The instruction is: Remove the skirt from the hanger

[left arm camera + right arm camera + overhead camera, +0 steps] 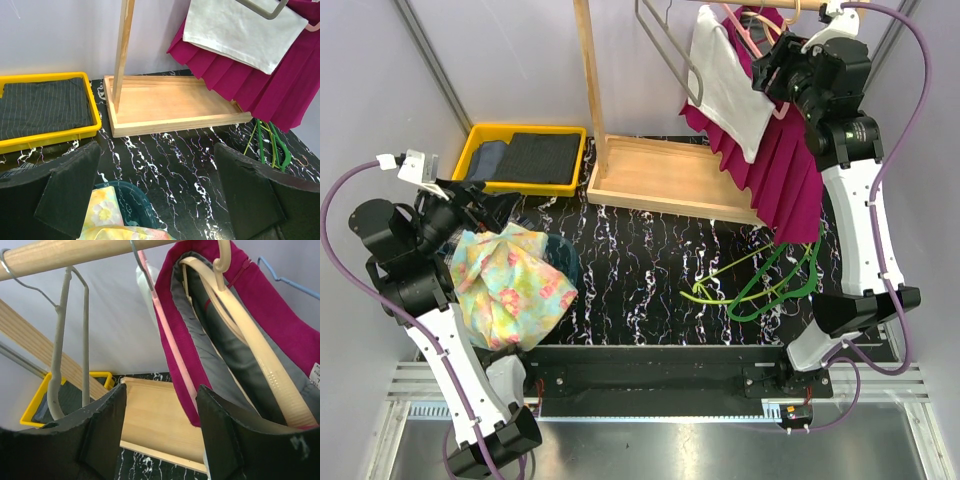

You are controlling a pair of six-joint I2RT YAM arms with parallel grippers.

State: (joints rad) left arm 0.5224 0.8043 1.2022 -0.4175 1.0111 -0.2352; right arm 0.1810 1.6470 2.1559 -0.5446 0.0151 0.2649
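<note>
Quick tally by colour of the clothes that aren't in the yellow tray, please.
Magenta: 1, the skirt hanging on the rack
White: 1, the white garment hanging beside it
Floral: 1, the floral cloth at the left arm
Dark checked: 1, the cloth under the floral one
Total: 4

- No writing is legible.
- White tag [315, 374] on the skirt [295, 335], right of the fingers [235, 440] of the right gripper [161, 400]: print too small to read.
</note>
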